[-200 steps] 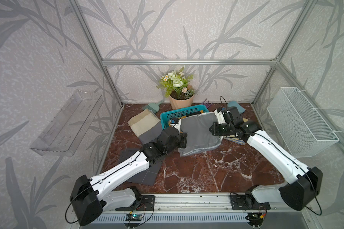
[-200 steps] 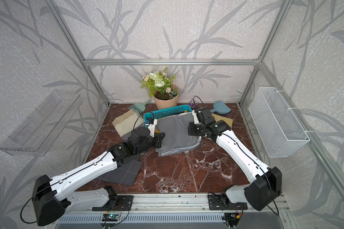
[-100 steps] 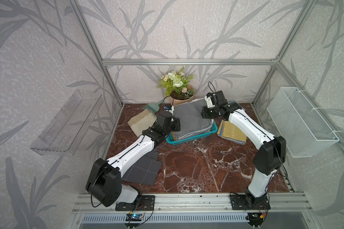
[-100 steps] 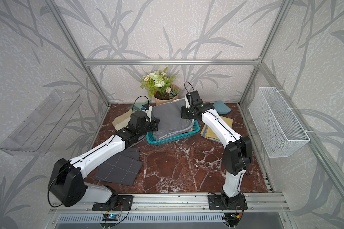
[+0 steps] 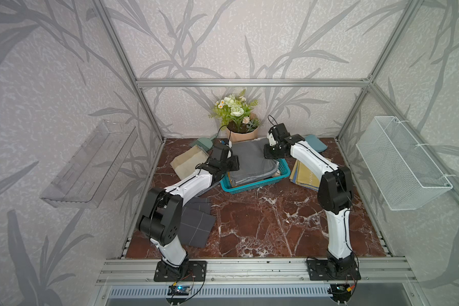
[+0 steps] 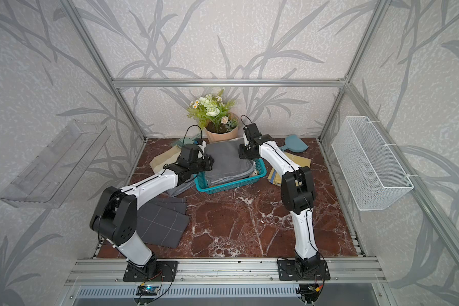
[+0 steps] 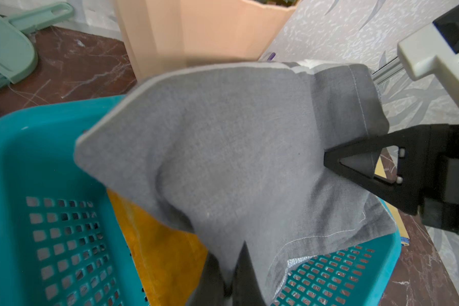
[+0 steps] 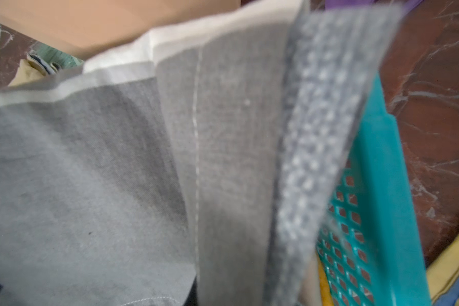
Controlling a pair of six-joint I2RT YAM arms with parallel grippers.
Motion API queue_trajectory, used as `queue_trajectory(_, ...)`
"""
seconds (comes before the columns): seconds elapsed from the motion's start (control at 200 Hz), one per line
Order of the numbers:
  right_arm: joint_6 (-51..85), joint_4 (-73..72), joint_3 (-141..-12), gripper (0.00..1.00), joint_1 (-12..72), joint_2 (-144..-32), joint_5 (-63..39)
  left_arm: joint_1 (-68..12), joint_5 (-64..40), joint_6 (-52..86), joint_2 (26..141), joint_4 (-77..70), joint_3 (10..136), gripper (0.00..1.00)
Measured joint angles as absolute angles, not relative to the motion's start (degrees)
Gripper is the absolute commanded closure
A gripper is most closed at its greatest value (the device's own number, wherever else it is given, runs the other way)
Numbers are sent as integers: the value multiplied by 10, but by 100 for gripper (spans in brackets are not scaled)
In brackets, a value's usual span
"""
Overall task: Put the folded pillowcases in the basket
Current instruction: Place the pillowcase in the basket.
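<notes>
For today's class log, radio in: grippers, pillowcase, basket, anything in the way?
Grippers: left gripper and right gripper shut on grey pillowcase. Pillowcase draped over teal basket, not released. Yellow cloth already inside beneath.

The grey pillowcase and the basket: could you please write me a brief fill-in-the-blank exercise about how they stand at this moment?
1. The basket beneath the grey pillowcase is ___ in colour.
2. The left claw and the right claw are each shut on the ___.
3. The peach pot behind the basket holds ___.
Missing words: teal; pillowcase; flowers.
</notes>
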State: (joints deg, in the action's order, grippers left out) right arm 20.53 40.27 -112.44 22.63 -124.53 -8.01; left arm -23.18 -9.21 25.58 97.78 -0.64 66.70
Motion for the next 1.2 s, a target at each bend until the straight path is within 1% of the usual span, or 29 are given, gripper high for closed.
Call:
queue_trajectory(0.425,198,455,-1156,100,227,-1303,-74,-230,-97,261,1021,-14,659,100)
queue_trajectory(0.485,198,455,-1154,90,227,-1307,-74,-230,-94,261,1028,-18,653,100)
queue_trajectory(0.56,198,454,-1149,81,229,-1308,-71,-231,-90,260,1035,-22,646,100)
queue_trajectory(0.58,197,453,-1147,76,229,-1308,-69,-231,-88,260,1035,-23,645,100)
queue_trajectory(0.615,197,450,-1142,63,230,-1308,-64,-231,-85,260,1035,-27,643,100)
queue_trajectory(0.635,197,448,-1138,58,230,-1308,-60,-231,-83,259,1035,-29,642,100)
queue_trajectory(0.66,196,445,-1133,56,230,-1307,-55,-231,-79,259,1035,-32,641,97)
queue_trajectory(0.7,195,440,-1122,49,229,-1306,-45,-231,-72,259,1035,-35,639,94)
queue_trajectory(0.71,196,439,-1119,46,229,-1305,-44,-231,-71,259,1035,-35,639,92)
queue_trajectory(0.715,197,437,-1116,43,228,-1305,-42,-231,-70,259,1035,-36,639,90)
queue_trajectory(0.72,196,437,-1115,43,228,-1305,-42,-231,-69,259,1035,-36,639,88)
queue_trajectory(0.74,196,435,-1110,33,227,-1304,-39,-231,-67,258,1035,-36,639,78)
queue_trajectory(0.745,197,435,-1108,33,227,-1303,-38,-231,-66,259,1035,-36,639,76)
queue_trajectory(0.76,193,434,-1104,26,226,-1303,-36,-231,-64,259,1035,-36,639,70)
queue_trajectory(0.815,192,425,-1091,18,226,-1296,-31,-231,-51,255,1034,-36,639,43)
queue_trajectory(0.85,189,420,-1082,13,228,-1291,-27,-230,-46,258,1034,-37,638,35)
queue_trajectory(0.9,183,401,-1063,9,233,-1273,-29,-234,-47,263,1032,-49,638,30)
queue_trajectory(0.945,182,388,-1043,8,240,-1253,-24,-238,-39,259,1025,-43,637,23)
queue_trajectory(0.97,181,382,-1032,7,242,-1241,-23,-238,-36,262,1022,-42,637,21)
queue_trajectory(1.14,171,335,-970,7,241,-1148,14,-227,7,256,981,-17,637,21)
queue_trajectory(1.175,168,324,-962,10,240,-1133,21,-226,14,255,972,-13,637,21)
queue_trajectory(1.2,166,316,-956,15,240,-1121,26,-224,17,255,967,-12,637,22)
